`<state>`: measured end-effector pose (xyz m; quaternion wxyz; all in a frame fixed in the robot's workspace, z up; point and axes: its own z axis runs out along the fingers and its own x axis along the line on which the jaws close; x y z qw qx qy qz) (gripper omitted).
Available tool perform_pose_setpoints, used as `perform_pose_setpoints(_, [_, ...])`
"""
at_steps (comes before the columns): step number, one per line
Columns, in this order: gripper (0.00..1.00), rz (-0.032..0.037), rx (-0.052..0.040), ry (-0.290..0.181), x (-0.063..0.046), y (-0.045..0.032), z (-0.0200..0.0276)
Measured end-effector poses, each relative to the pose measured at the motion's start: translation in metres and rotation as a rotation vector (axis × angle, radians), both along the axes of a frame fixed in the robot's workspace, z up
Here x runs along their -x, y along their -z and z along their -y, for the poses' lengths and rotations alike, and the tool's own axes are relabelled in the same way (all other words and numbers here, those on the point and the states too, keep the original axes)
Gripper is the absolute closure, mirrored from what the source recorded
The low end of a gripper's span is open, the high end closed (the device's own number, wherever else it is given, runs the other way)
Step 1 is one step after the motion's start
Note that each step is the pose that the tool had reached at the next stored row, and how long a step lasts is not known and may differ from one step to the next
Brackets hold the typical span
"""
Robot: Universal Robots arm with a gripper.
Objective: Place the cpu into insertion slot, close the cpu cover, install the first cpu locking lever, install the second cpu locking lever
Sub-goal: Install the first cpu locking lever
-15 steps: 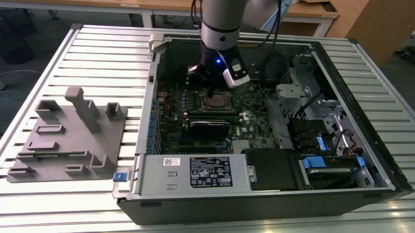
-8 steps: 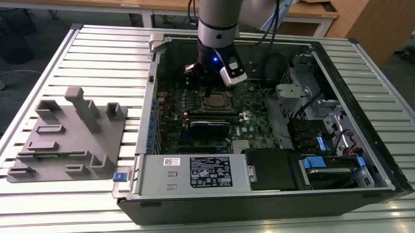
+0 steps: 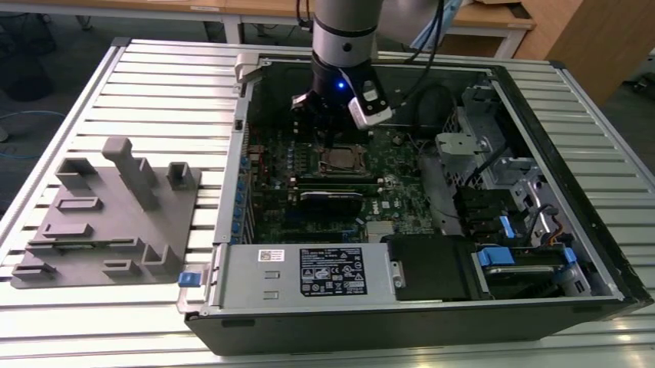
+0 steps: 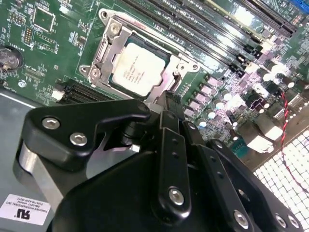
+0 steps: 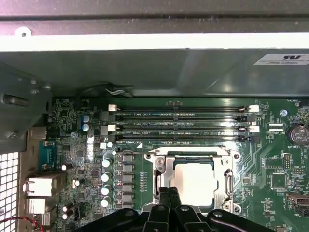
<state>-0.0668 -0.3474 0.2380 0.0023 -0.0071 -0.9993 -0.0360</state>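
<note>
The cpu, a pale silvery square, lies flat in the insertion slot on the green board. The cpu cover, a thin silver frame, is folded down around the chip's edges; it shows again as cpu cover around cpu. My gripper hovers at one edge of the socket, fingers shut together with nothing between them. In the first wrist view the gripper has its tips just over the cover's rim. In the exterior view the gripper hangs just behind the socket.
Long black memory slots run beside the socket. A row of silver capacitors and rear ports stand on another side. The power supply, drive bays and case walls box in the board. A grey fixture sits on the table.
</note>
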Motion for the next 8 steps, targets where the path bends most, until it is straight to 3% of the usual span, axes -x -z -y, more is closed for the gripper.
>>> perform_pose_setpoints(3, [0.89, 0.0, 0.0002, 0.0, 0.007, 0.0003, 0.0001])
perform_pose_setpoints(8, [0.89, 0.0033, 0.0001, 0.0, 0.029, 0.0015, 0.0])
